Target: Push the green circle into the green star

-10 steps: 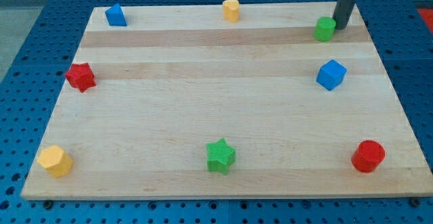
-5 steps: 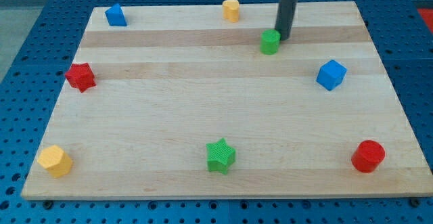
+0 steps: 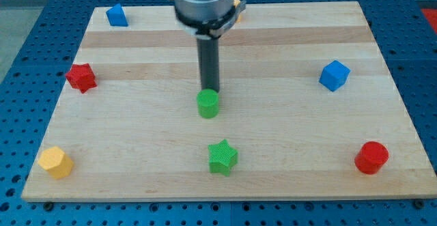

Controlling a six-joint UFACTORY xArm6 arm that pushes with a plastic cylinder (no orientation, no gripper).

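The green circle point(image 3: 208, 104) is a short green cylinder near the middle of the wooden board. My tip point(image 3: 208, 91) touches its upper edge, just above it in the view. The green star point(image 3: 222, 157) lies lower on the board, a little to the right of the circle, with a gap of bare wood between them. The rod rises from the tip to the arm's grey body at the view's top.
A red star point(image 3: 80, 77) sits at the left, a yellow block point(image 3: 55, 162) at the bottom left, a blue block point(image 3: 117, 15) at the top left. A blue cube point(image 3: 334, 75) is at the right, a red cylinder point(image 3: 371, 158) at the bottom right. The arm mostly hides a yellow block point(image 3: 238, 11).
My tip has pushed the green circle from the board's top right down and left to near the middle, closer to the green star. The arm's body has come into view.
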